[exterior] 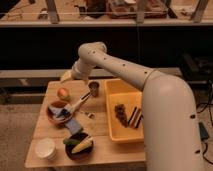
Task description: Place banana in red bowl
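Note:
The banana (83, 145) is pale yellow and lies in a dark bowl (75, 153) near the table's front edge, beside a dark green vegetable (71, 141). The red bowl (52, 116) stands left of centre and holds a bluish object, with a white utensil leaning over its rim. My gripper (66, 76) hangs over the table's back left corner, above and behind the round orange-red fruit (63, 93). It is open, holds nothing, and is well away from the banana.
A metal cup (93, 89) stands at the back middle. A yellow tray (114, 122) with dark items fills the table's right side. A white cup (45, 148) sits at the front left corner. My large white arm crosses above the tray.

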Robot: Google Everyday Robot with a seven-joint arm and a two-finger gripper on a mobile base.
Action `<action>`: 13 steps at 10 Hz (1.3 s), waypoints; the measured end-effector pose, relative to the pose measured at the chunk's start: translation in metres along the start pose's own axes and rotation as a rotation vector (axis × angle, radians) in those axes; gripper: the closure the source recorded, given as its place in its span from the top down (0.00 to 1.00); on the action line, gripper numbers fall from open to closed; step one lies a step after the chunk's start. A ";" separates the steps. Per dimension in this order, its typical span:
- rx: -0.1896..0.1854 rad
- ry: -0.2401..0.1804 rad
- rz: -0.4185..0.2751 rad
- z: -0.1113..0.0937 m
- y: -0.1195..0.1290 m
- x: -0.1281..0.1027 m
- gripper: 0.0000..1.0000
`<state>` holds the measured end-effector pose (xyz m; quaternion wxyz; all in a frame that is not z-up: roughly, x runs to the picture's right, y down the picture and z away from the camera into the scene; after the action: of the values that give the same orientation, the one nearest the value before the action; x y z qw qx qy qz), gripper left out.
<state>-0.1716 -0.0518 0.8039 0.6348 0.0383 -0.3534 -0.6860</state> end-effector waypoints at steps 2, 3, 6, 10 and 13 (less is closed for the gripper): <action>0.000 0.000 0.000 0.000 0.000 0.000 0.80; 0.000 0.000 0.000 0.000 0.000 0.000 0.80; 0.004 0.003 -0.002 0.000 0.000 -0.001 0.80; -0.050 -0.017 0.052 -0.006 -0.020 -0.039 0.80; -0.069 -0.008 0.147 -0.017 -0.033 -0.113 0.80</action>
<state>-0.1698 0.0405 0.7290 0.6830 -0.0122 -0.3339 -0.6496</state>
